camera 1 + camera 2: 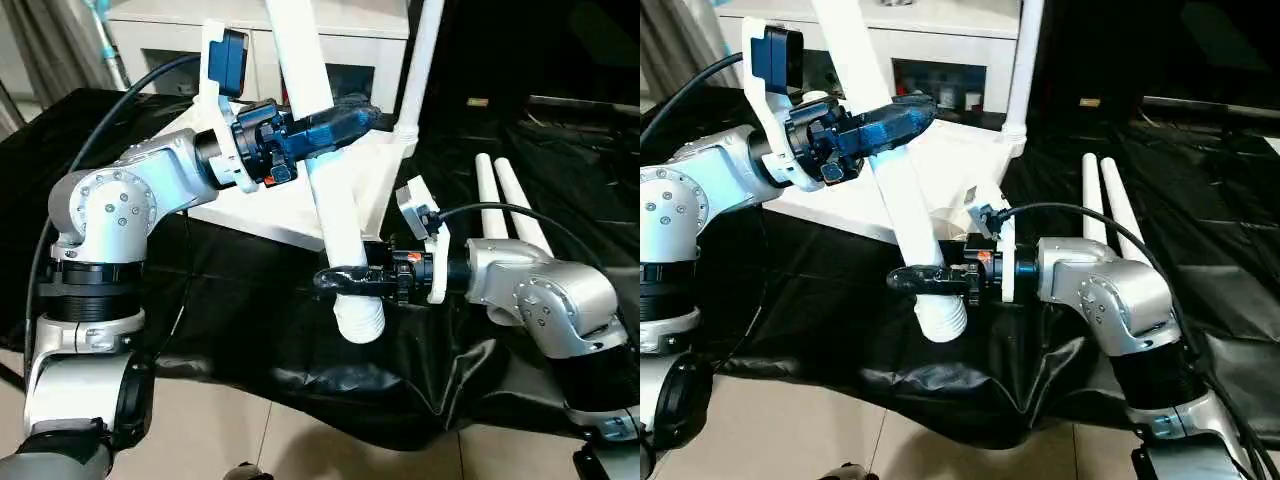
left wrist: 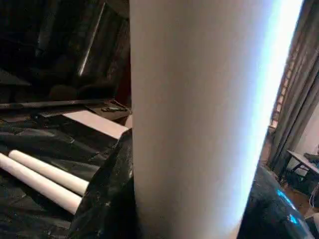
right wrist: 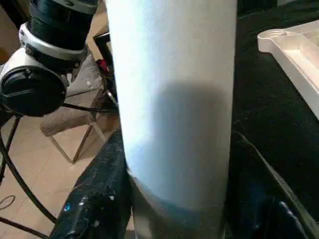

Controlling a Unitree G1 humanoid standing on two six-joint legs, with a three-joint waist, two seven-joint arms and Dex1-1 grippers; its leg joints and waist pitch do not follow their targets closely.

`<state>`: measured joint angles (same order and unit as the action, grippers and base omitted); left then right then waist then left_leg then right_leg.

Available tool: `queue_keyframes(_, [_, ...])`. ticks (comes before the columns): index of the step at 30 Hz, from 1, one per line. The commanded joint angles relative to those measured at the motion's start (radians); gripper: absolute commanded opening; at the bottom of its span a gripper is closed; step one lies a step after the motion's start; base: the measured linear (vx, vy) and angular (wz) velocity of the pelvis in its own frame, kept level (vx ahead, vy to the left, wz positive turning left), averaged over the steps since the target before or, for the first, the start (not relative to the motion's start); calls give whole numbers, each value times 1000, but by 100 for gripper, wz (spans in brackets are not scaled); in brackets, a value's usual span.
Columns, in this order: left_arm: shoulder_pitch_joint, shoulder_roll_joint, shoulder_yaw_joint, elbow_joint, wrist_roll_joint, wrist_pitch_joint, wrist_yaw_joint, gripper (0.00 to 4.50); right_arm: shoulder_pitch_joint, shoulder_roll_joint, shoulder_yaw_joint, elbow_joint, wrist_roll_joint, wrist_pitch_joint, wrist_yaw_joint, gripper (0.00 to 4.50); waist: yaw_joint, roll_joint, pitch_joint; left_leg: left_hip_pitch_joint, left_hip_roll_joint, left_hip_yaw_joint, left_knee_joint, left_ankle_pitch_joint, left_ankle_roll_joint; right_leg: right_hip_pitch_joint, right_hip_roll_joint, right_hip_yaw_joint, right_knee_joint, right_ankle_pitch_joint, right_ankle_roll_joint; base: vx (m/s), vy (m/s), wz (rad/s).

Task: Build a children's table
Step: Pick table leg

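Observation:
A long white table leg slants across the middle, its ribbed screw end hanging low over the black cloth. My left gripper is shut on the leg's upper part. Just above the screw end, my right gripper has its black fingers closed around the same leg; the right wrist view shows both fingers pressed against its sides. Behind the leg lies the white tabletop, with another leg standing upright in its far corner socket. Two more legs lie side by side on the cloth to the right.
A black cloth covers the work surface and hangs over its front edge above the tiled floor. A white cabinet stands right behind the tabletop. A cable runs from each wrist.

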<state>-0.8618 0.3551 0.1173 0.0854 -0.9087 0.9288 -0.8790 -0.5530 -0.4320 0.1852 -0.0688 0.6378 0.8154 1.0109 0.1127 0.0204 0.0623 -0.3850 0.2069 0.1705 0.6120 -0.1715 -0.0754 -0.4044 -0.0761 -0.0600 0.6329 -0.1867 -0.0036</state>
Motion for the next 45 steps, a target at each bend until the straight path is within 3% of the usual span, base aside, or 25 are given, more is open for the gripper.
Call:
queue_keyframes(1, [-23,-7,5,-21,-33,7,-14,172,1,0,-21,15,-6,7,-33,203,3,-10,-81,14,9,2,-63,-119,-13,58,-49,39,-65,-138,-199,0,0,0])
queue_keyframes(2, [-22,-7,5,-21,-31,4,-11,172,2,5,-25,16,-7,3,-40,192,3,-10,-82,14,8,3,-63,-120,-14,58,-49,38,-66,-139,-198,0,0,0])
queue_keyframes(5, [-21,-33,23,-7,-10,-9,63,242,2,38,-47,25,-22,-28,-92,191,2,-10,-81,13,8,2,-63,-125,-21,57,-50,38,-67,-145,-197,0,0,0])
queue_keyframes(7, [-40,-67,72,42,-19,-13,149,242,2,62,-56,35,-43,-54,-135,190,2,-8,-81,14,8,3,-63,-125,-24,55,-48,38,-67,-142,-197,0,0,0])
queue_keyframes(9, [-43,-85,90,62,-3,-34,199,278,3,82,-59,43,-65,-79,-172,188,4,-10,-82,13,6,2,-62,-127,-27,58,-49,37,-68,-145,-196,0,0,0])
queue_keyframes(13, [-8,-120,31,72,187,-126,375,296,5,160,-35,99,-225,-221,-371,188,-1,-10,-82,13,8,-1,-67,-124,-47,56,-50,36,-73,-166,-156,0,0,0])
queue_keyframes(15, [-1,-131,33,68,192,-125,400,314,5,170,-32,104,-244,-241,-397,187,0,-8,-83,13,7,-1,-67,-123,-49,58,-50,37,-71,-166,-145,0,0,0])
queue_keyframes(17, [15,-180,35,41,241,-136,534,315,-1,214,-25,132,-325,-309,-526,187,-3,-8,-84,11,10,-1,-66,-110,-51,56,-50,38,-66,-125,-158,0,0,0])
queue_keyframes(20, [23,-197,21,33,278,-156,591,315,-4,223,-5,139,-373,-347,-569,187,-4,-11,-84,10,6,0,-66,-104,-45,59,-47,36,-66,-103,-164,0,0,0])
queue_keyframes(23, [33,-246,24,33,290,-183,636,281,0,251,21,165,-437,-407,-605,186,-5,-11,-83,8,4,1,-65,-113,-37,59,-47,37,-70,-111,-156,0,0,0])
queue_keyframes(27, [34,-271,36,29,307,-183,683,245,1,267,25,184,-465,-435,-632,186,-6,-7,-82,10,6,-1,-67,-135,-33,57,-46,37,-72,-126,-153,0,0,0])
queue_keyframes(33, [37,-281,40,19,309,-174,712,191,0,282,14,194,-482,-456,-646,186,-8,-6,-81,11,5,-1,-67,-146,-29,57,-45,37,-73,-130,-150,0,0,0])
queue_keyframes(40, [34,-279,44,9,291,-164,698,179,-8,282,13,213,-517,-507,-667,186,-10,-8,-82,10,5,-1,-66,-142,-26,56,-45,37,-71,-114,-156,0,0,0])
queue_keyframes(41, [34,-275,43,-2,279,-153,685,179,-6,292,-3,203,-471,-495,-629,186,-10,-8,-82,11,4,0,-66,-144,-22,57,-46,37,-71,-114,-160,0,0,0])
queue_keyframes(43, [34,-270,43,-15,265,-140,672,179,-2,306,-26,190,-414,-476,-580,242,-12,-8,-81,10,6,-2,-67,-155,-18,58,-46,36,-71,-122,-162,0,0,0])
queue_keyframes(45, [35,-239,34,-35,228,-99,607,179,-10,308,-77,160,-308,-384,-514,256,-12,-8,-81,11,5,-1,-67,-158,-9,58,-46,36,-71,-124,-165,0,0,0])
